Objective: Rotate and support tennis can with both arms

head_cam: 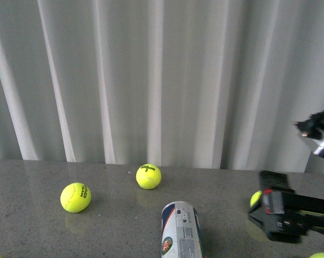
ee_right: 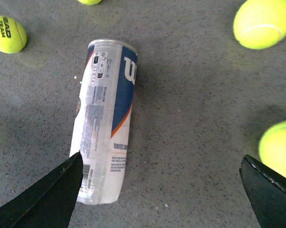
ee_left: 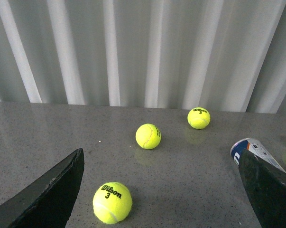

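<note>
The tennis can (head_cam: 181, 231) lies on its side on the grey table, its round end toward the curtain and its blue-white label up. The right wrist view shows the tennis can (ee_right: 105, 118) full length, its clear end beside one black fingertip. My right gripper (ee_right: 161, 190) is open above the table, with the tennis can beyond its fingers. The right arm (head_cam: 290, 212) hovers to the right of the can. My left gripper (ee_left: 161, 190) is open over the table, with the tennis can's (ee_left: 254, 149) end just behind one finger. The left arm does not show in the front view.
Yellow tennis balls lie scattered: one (head_cam: 76, 197) at left, one (head_cam: 149, 176) near the curtain, one (head_cam: 255, 199) behind the right arm. A ball (ee_left: 112, 202) lies on the table beyond the left fingers. Two balls (ee_right: 262, 23) (ee_right: 278, 149) lie near the right gripper. A white curtain (head_cam: 162, 80) backs the table.
</note>
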You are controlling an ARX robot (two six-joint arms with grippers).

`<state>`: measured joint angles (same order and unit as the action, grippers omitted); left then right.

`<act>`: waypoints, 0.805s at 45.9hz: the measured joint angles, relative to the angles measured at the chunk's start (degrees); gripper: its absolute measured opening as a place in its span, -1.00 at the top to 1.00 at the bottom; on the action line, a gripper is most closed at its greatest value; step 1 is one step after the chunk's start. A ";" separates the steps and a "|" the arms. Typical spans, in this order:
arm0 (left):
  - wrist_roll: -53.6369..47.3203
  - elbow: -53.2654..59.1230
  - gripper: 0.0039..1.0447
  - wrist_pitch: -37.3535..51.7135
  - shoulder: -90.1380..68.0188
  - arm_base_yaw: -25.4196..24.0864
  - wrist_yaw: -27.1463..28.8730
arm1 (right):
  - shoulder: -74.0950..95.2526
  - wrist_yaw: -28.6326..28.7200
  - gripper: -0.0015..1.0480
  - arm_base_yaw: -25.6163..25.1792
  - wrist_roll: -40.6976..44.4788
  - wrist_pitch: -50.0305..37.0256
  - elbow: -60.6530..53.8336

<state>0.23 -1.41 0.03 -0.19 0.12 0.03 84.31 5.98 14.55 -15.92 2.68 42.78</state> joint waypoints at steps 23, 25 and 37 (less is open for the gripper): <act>0.00 0.00 -0.88 0.00 0.00 0.00 0.00 | 21.07 2.43 -0.87 6.14 -2.51 5.27 17.62; 0.00 0.00 -0.88 0.00 0.00 0.00 -0.02 | 22.14 2.86 -0.87 6.54 -2.58 5.33 18.32; 0.00 0.00 -0.88 0.00 0.02 0.00 -0.02 | 31.01 3.69 -0.87 9.18 -3.10 5.51 23.04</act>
<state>0.23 -1.41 0.03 -0.16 0.12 0.01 115.33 9.67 23.73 -19.03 8.19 65.82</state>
